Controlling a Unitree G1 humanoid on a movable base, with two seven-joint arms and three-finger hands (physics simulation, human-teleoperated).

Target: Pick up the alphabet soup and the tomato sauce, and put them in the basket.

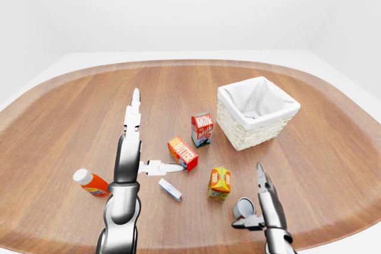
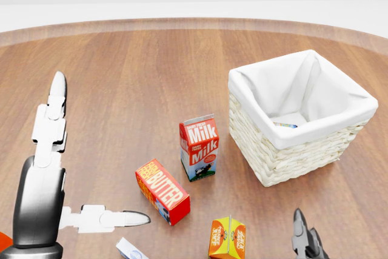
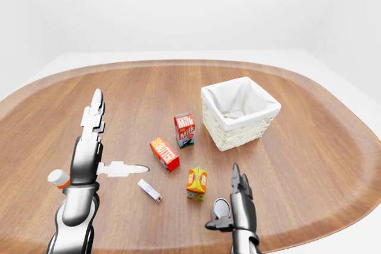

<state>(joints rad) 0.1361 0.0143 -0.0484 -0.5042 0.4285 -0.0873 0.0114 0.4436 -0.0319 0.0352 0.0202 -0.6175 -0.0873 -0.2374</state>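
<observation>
A can (image 1: 243,207) with a grey lid stands upright on the wooden table at the bottom right of the left-eye view; its label is hidden. My right hand (image 1: 247,197) is open, with its fingers and thumb standing around the can, not closed on it. The white-lined wicker basket (image 1: 257,111) stands at the upper right. In the head view a small coloured piece of something (image 2: 285,125) shows on the basket's floor; I cannot tell what it is. My left hand (image 1: 156,135) is open and empty, fingers stretched out, left of the butter box.
A milk carton (image 1: 202,129), a butter box (image 1: 183,153), an orange juice carton (image 1: 219,183) and a small white box (image 1: 170,190) lie between my hands. A white-capped bottle with an orange label (image 1: 90,183) lies at the lower left. The table's rounded edge (image 1: 333,233) runs close below.
</observation>
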